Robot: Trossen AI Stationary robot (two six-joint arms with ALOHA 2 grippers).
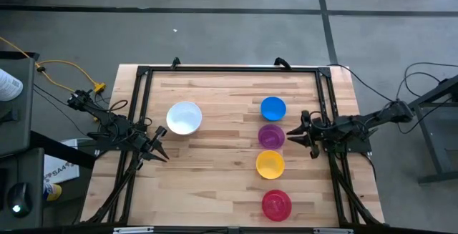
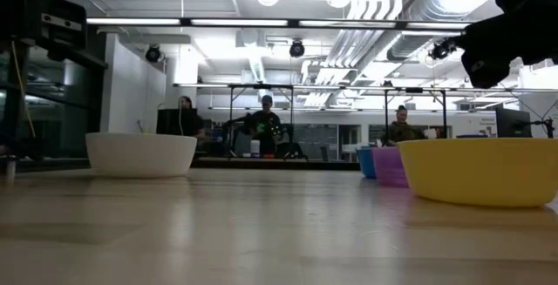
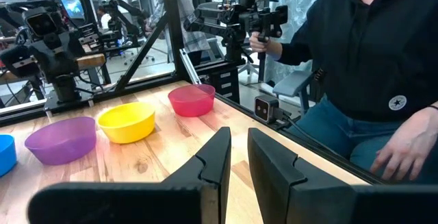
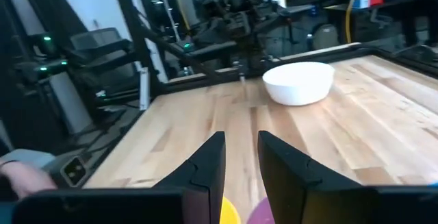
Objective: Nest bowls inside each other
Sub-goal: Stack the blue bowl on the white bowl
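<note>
Five bowls stand upright on the wooden table. The white bowl [image 1: 184, 117] sits alone left of centre. At the right, a row runs from far to near: the blue bowl [image 1: 273, 108], purple bowl [image 1: 270, 136], yellow bowl [image 1: 270, 164] and red-pink bowl [image 1: 276, 205]. My right gripper [image 1: 293, 135] hovers just right of the purple bowl, pointing level toward the white bowl [image 4: 298, 82], its fingers slightly apart with nothing between them. My left gripper [image 1: 159, 148] waits at the table's left edge, narrowly open and empty, facing the row of bowls [image 3: 126, 121].
A black frame rail [image 1: 229, 69] runs round the tabletop. A seated person in a dark top [image 3: 369, 66] is just beyond the table's near edge. Bare wood lies between the white bowl and the row [image 1: 229, 141]. Yellow cables [image 1: 64, 73] lie off the table at the left.
</note>
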